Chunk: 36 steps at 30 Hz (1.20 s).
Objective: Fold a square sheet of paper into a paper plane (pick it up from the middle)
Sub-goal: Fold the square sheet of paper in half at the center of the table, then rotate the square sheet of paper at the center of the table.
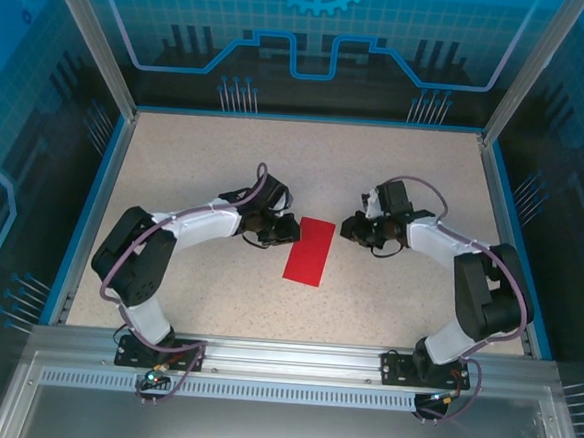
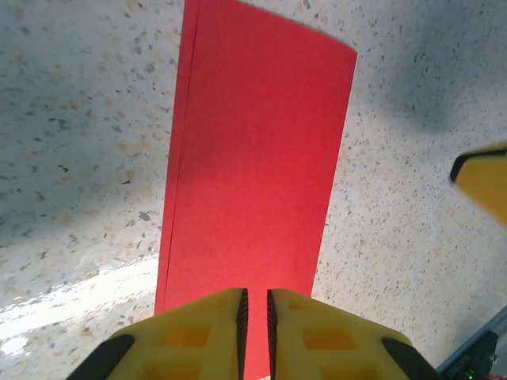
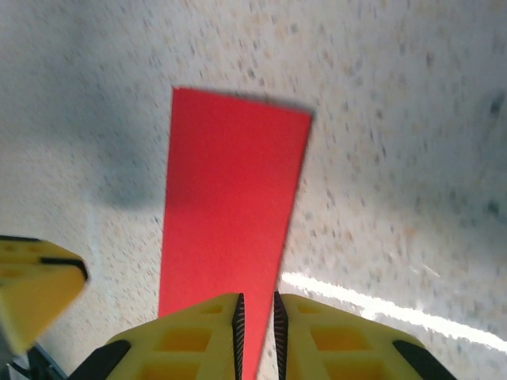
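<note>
**Folded red paper lies flat between two barely parted claws**

From above, we see the paper (image 1: pixel 308 250) as a narrow red rectangle lying flat on the table (image 1: pixel 195 172), about midway between the two arms. The left claw (image 1: pixel 279 230) sits just beside its far left corner. The right claw (image 1: pixel 350 226) stands a little apart from its far right corner. Both claws face inward toward the sheet.

The paper's long axis runs near to far, with the far end leaning slightly to the right, so the near end sits closer to the left arm's side.

In the left wrist view, the sheet stretches straight away from the left claw's yellow fingers (image 2: pixel 198 336), and its near end passes under them. Along its left long edge in that view we make out a second, thinner line, as of two layers lying one on the other. A finger of the right claw (image 2: pixel 485 180) shows at the right edge.

In the right wrist view, which is somewhat blurred, the paper likewise runs lengthwise away from the right claw's fingers (image 3: pixel 341 340).

Each claw is released to a thin slit. The pads stand just apart, red shows through the gap, and we see nothing clamped between them. Whether either set of tips touches the paper we cannot tell.
</note>
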Available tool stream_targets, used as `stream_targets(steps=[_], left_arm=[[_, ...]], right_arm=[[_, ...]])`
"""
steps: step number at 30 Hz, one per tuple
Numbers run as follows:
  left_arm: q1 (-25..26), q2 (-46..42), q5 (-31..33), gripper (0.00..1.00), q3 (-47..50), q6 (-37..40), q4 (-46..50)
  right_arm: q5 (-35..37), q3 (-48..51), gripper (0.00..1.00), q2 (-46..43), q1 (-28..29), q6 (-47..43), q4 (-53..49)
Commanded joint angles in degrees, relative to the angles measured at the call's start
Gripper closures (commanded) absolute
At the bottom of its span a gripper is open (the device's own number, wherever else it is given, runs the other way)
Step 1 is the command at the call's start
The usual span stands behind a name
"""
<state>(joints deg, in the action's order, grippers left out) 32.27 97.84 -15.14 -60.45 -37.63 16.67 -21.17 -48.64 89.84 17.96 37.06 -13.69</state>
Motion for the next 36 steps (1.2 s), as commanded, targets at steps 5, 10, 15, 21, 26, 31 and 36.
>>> stream_targets(steps=[5,10,15,21,26,31,36], left_arm=[[-0.10,-5.99,4.59,0.80,5.34,-2.51,-0.15],[-0.95,-9.67,5.33,0.76,9.33,-3.84,-2.61],[-2.36,-12.22,4.94,0.73,12.21,-4.92,-4.58],[-3.51,-12.60,2.93,0.71,14.33,-6.30,-7.26],[-3.83,-10.34,0.42,0.69,13.75,-6.76,-8.59],[-3.84,-8.93,-0.07,0.69,12.99,-6.67,-8.79],[-3.80,-7.92,-1.12,0.68,13.24,-6.76,-9.18]], right_arm=[[3.89,2.45,0.79,-3.33,5.34,2.77,-1.42],[4.71,5.19,0.79,-3.46,6.09,5.28,0.75],[5.02,6.37,0.80,-2.99,5.99,5.74,1.93],[3.52,6.68,0.80,-1.90,5.52,5.98,3.53],[-0.07,7.16,0.81,-0.14,4.74,7.06,7.20],[-5.18,6.80,0.80,2.29,5.01,7.55,11.26],[-6.14,5.35,0.80,6.26,5.94,8.26,13.43]])
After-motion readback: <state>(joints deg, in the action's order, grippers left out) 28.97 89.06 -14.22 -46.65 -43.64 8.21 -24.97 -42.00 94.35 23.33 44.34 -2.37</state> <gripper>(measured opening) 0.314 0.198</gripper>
